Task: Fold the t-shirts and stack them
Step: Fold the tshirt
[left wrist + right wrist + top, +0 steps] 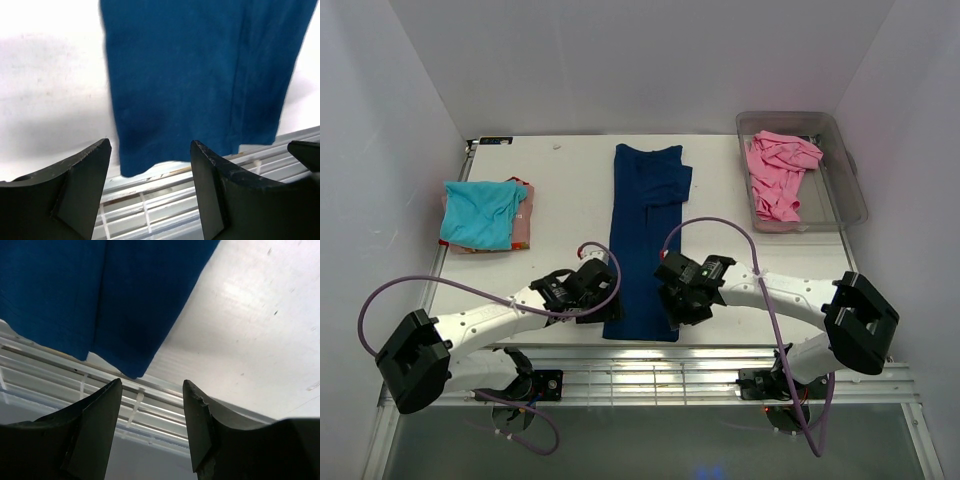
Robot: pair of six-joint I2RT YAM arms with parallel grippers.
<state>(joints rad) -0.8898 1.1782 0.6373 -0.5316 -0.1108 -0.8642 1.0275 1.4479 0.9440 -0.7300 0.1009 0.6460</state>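
My left fingers (80, 175) stand spread with nothing between them, just short of the near left corner of the navy t-shirt (645, 240); my right fingers (95, 420) gape empty at its near right corner; the shirt lies as a long narrow strip down the middle of the desk (570, 210), hem at the near edge; if I pinch unevenly or catch only the top layer, I reckon the strip skews or unfolds; the turquoise t-shirt (480, 212) sits folded at left, the pink t-shirt (778, 170) crumpled in the tub (850, 190).
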